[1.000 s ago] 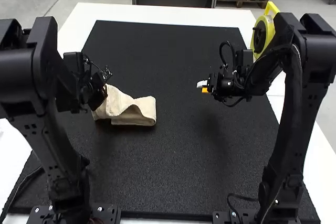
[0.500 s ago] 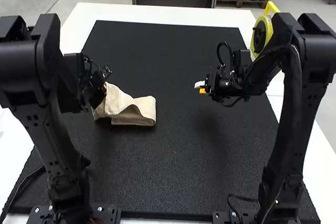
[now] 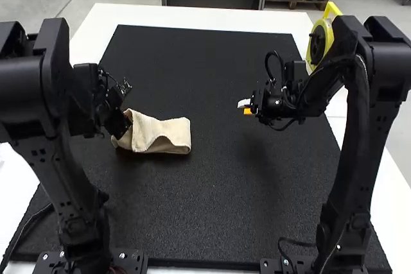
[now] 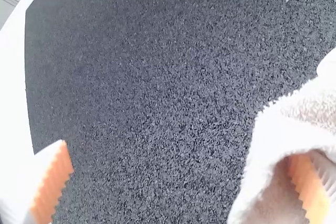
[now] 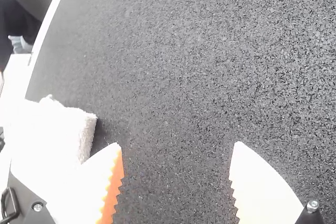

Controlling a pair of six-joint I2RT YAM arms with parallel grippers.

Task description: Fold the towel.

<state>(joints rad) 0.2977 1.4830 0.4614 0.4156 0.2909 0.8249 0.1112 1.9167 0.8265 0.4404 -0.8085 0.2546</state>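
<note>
The left gripper [image 3: 117, 122] has shifted slightly nearer at the towel's [image 3: 144, 130] left end, jaws spread, one finger under cloth; the right gripper's [image 3: 244, 108] jaws stand apart.

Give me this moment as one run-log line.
towel: partly folded, on mat | left tool: open, one finger inside towel's fold | right tool: open, over mat, away from towel
</note>
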